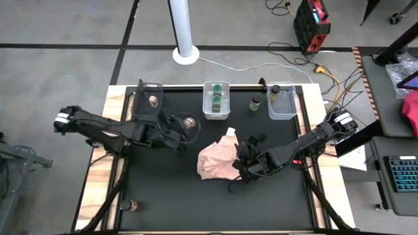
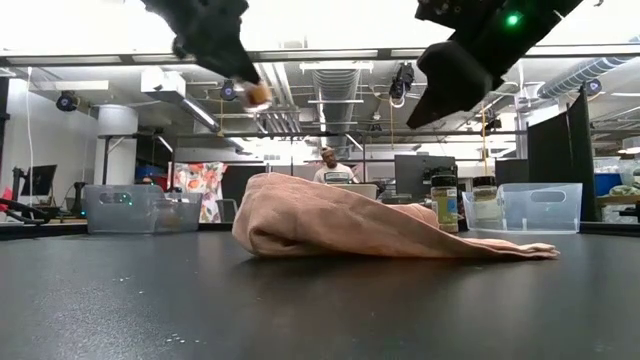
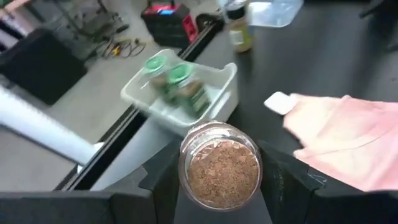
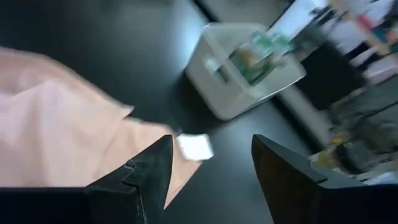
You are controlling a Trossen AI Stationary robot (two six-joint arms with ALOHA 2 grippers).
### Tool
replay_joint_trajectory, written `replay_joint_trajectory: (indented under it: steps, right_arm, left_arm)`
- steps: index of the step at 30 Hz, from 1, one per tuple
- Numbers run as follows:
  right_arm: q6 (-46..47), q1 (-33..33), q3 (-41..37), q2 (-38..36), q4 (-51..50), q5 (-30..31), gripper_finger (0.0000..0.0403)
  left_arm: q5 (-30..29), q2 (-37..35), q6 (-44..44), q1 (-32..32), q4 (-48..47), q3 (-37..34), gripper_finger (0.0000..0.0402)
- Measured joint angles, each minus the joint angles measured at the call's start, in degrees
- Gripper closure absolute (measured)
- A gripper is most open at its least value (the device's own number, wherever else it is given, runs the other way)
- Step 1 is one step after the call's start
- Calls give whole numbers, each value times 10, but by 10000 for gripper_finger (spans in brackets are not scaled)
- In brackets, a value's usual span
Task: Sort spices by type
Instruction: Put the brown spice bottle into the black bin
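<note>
My left gripper [image 1: 185, 124] hangs above the table between the left and middle bins, shut on a small spice jar [image 3: 219, 165] full of brown spice. The left bin [image 1: 149, 98] holds a tan-lidded jar [image 1: 153, 100]. Green-lidded jars [image 3: 174, 84] stand in the middle bin [image 1: 216, 100], and a dark-lidded jar [image 1: 275, 89] in the right bin [image 1: 282, 103]. Another dark-lidded jar [image 1: 255, 103] stands on the table between those bins. My right gripper [image 4: 211, 168] hovers open over the pink cloth [image 1: 219, 160], touching nothing. My left gripper pinches the jar's round sides [image 3: 184, 163] between its two fingers [image 3: 163, 180], one on each side. The fingers come from the table's left, slanting down. The jar is lifted clear of the table [image 2: 258, 93], roughly upright, with a round end showing brown spice turned up.
The pink cloth lies bunched in the table's middle [image 2: 340, 225], its white tag [image 4: 194, 147] toward the middle bin. One more jar [image 1: 132, 205] stands near the table's near left corner. People and equipment show in the room beyond the far edge.
</note>
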Motion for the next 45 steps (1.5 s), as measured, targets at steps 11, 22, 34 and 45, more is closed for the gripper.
replay_joint_trajectory:
  steps: [11,22,34,45]
  right_arm:
    - [-27,-35,0,2,22,17,287]
    - [-46,-56,0,2,32,-29,390]
    - [-72,-59,0,-2,31,-47,390]
    - [-124,-108,-5,-102,31,-115,394]
  left_arm:
    - [-24,-190,-84,76,-199,0,235]
    - [105,-207,-52,328,-271,-1,237]
    - [164,-147,42,492,-285,-3,237]
    - [298,-147,99,608,-269,-21,237]
